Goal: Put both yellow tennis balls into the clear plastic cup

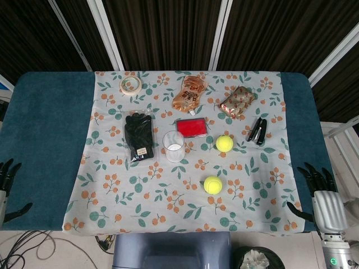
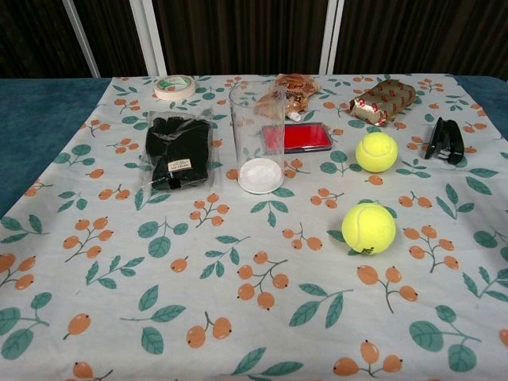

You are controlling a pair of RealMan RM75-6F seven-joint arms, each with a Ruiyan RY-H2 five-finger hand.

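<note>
Two yellow tennis balls lie on the floral cloth: one (image 1: 224, 143) (image 2: 376, 152) right of the cup, the other (image 1: 212, 184) (image 2: 368, 228) nearer the front. The clear plastic cup (image 1: 174, 146) (image 2: 257, 137) stands upright and holds nothing, left of the far ball. My left hand (image 1: 8, 188) hovers by the table's front left corner with fingers spread, holding nothing. At the front right corner hovers my right hand (image 1: 321, 196), fingers apart as well. Both hands are far from the balls and cup, and the chest view shows neither.
Around the cup lie a bagged pair of black gloves (image 1: 139, 136), a red flat box (image 1: 192, 127), a snack bag (image 1: 189, 93), a wrapped packet (image 1: 238, 101), a tape roll (image 1: 130, 85) and a black stapler (image 1: 258, 130). Blue table edges flank the cloth.
</note>
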